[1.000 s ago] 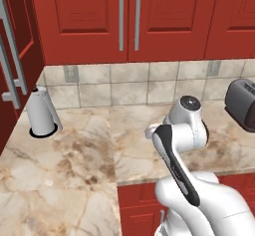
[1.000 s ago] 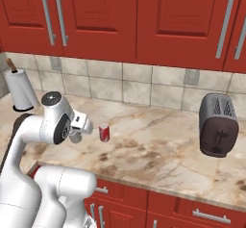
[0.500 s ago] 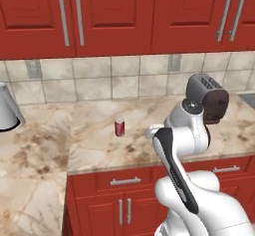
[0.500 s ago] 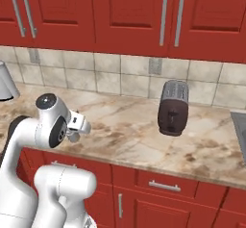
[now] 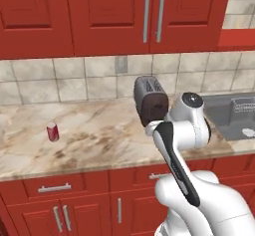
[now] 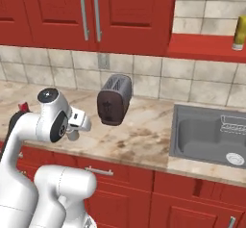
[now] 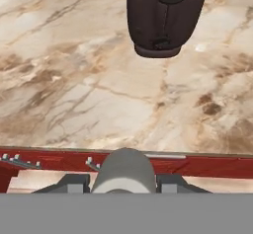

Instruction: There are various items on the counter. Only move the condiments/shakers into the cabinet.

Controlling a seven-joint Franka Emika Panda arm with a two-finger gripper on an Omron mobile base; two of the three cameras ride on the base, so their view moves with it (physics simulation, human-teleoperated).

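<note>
The grey shaker point(image 7: 123, 171) sits clamped between the narrowed fingers of the gripper point(image 7: 123, 183), held above the counter point(image 7: 74, 95) edge (the toaster point(image 7: 165, 16) just ahead), the arm folded close above its base.

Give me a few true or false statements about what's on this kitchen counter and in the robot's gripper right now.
1. The gripper holds a grey shaker. True.
2. The toaster lies in the sink. False: it stands on the counter, left of the sink.
3. A red soda can stands on the counter. True.
4. The open shelf holds nothing. False: a yellow bottle stands on it.
</note>
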